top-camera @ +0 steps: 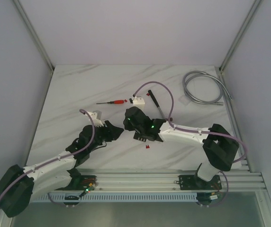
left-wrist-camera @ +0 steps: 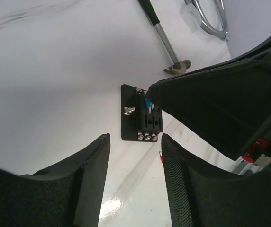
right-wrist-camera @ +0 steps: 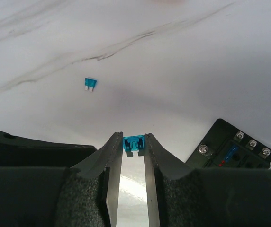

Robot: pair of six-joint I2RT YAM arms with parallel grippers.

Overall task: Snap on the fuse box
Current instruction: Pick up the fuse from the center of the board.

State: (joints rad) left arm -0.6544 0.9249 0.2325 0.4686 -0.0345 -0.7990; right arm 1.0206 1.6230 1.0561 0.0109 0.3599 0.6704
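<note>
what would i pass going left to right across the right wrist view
loose blue fuse on the table → held blue fuse pinched in the right gripper → fuse box at the right edge

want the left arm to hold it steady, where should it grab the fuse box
Probably the raised middle block of the fuse box, pinched across its two long sides from straight above. It lies flat, and the thin base plate sits flush, leaving no edge to get under.
</note>
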